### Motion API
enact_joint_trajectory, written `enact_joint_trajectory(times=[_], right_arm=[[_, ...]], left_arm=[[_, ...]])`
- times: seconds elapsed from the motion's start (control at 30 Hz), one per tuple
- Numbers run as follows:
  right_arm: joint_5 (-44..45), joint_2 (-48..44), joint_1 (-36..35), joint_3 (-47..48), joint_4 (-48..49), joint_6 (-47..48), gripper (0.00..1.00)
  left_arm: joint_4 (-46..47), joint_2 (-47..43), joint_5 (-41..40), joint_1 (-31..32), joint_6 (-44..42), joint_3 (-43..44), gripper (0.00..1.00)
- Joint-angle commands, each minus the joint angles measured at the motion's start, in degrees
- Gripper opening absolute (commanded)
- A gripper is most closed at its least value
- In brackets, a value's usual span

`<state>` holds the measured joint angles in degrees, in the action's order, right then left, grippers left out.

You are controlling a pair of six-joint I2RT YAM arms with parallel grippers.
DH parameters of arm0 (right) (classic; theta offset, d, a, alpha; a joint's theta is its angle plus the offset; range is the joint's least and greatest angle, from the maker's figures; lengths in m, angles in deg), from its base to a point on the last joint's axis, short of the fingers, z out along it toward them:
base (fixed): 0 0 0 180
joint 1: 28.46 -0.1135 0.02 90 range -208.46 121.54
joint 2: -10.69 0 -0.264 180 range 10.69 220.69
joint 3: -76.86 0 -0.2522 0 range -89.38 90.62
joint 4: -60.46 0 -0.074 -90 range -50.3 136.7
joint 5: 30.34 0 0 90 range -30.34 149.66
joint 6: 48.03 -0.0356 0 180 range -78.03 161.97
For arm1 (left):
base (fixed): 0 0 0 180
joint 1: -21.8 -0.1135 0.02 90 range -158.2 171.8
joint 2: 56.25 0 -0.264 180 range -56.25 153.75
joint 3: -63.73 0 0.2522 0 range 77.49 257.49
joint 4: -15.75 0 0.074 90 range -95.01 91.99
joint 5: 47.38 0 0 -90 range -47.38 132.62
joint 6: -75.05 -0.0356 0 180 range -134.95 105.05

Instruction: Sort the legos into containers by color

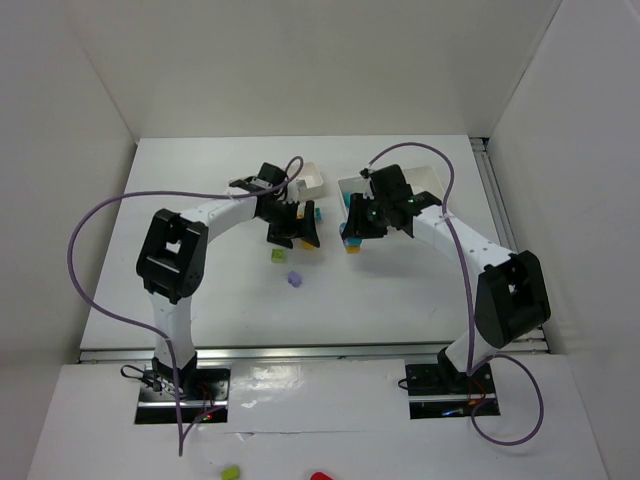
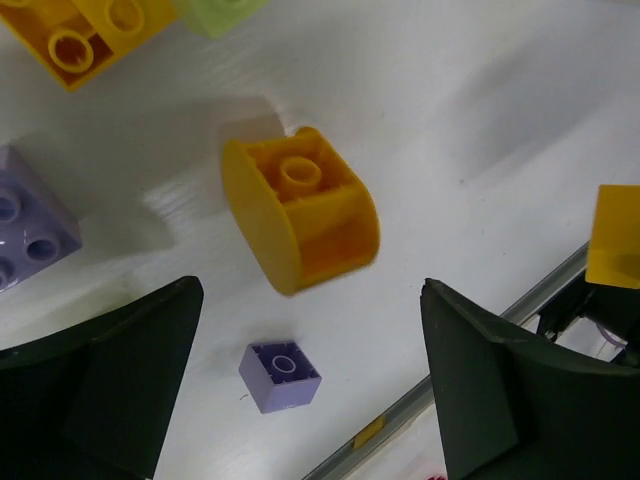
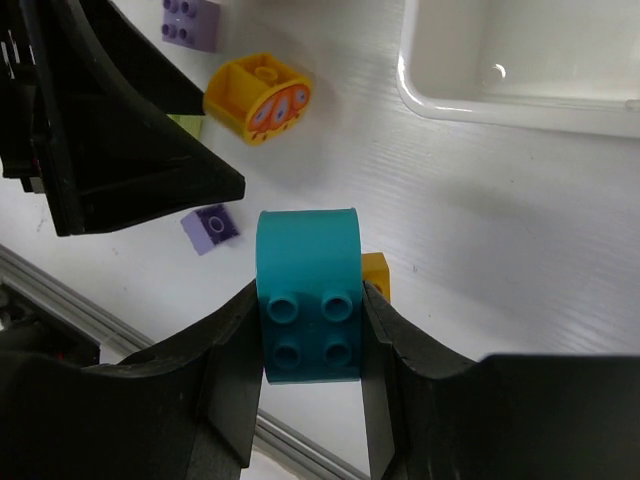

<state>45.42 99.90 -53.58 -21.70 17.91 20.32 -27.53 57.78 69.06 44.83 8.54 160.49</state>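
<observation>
Arms crowd the top view, hiding much of the left tray (image 1: pixel 314 180) and the right tray (image 1: pixel 425 182); their contents cannot be told. In the left wrist view, the left gripper (image 2: pixel 310 300) is spread wide over an orange rounded brick (image 2: pixel 300 215) on the table (image 2: pixel 480 100). In the right wrist view, the right gripper (image 3: pixel 310 310) is clamped on a teal brick (image 3: pixel 306 255), with a tray corner (image 3: pixel 520 105) beyond.

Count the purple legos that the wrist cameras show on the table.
2. The small purple lego lies near the rounded yellow lego; the larger purple lego sits at the left edge of the left wrist view, partly cut off. Others may be hidden.
</observation>
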Motion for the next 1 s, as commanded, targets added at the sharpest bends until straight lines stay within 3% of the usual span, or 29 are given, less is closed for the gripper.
enact_joint_trajectory(times=[0.0, 0.07, 0.1, 0.17, 0.2, 0.23, 0.33, 0.43, 0.53, 0.97], right_arm=[[-2.97, -1.41, 1.21, 3.16, 0.85, -0.59, 0.00], [-5.87, -1.41, 2.00, 5.08, 0.85, 0.02, 0.00], [-10.24, -1.41, 2.79, 5.09, 0.85, 0.64, 0.00], [-15.61, -1.41, 3.84, 5.71, 4.08, 0.64, 0.00], [-18.95, -1.41, 5.16, 5.71, 5.67, 0.64, 0.00], [-25.16, -1.93, 5.70, 5.71, 7.25, -1.10, 0.00], [-36.42, -1.41, 6.49, 5.19, 13.75, -4.78, 0.00], [-44.61, -0.88, 7.02, 4.04, 22.44, -10.40, 0.00], [-49.20, -0.88, 7.02, 4.04, 28.79, -13.67, 0.00], [-49.92, -0.35, 5.44, 4.92, 29.85, -15.09, 0.00]], left_arm=[[-3.77, -3.03, 0.81, -0.17, -3.69, 5.49, 1.00], [-4.58, -4.87, 2.29, -1.40, -5.02, 7.17, 0.99], [-4.58, -7.40, 7.26, -3.32, -6.42, 7.17, 0.96], [-0.22, -10.40, 15.01, -5.61, -7.04, 4.21, 0.83], [2.07, -13.03, 19.49, -7.63, -7.05, 2.79, 0.83], [4.97, -14.10, 29.10, -8.43, -5.92, 1.04, 0.83], [17.79, -15.24, 44.86, -9.66, 0.38, -4.85, 0.91], [32.04, -15.78, 50.89, -8.10, 7.78, -10.13, 0.94], [33.99, -16.30, 50.91, -6.16, 7.80, -10.67, 0.94], [52.80, -14.63, 50.39, -4.48, 22.03, -12.34, 0.74]])
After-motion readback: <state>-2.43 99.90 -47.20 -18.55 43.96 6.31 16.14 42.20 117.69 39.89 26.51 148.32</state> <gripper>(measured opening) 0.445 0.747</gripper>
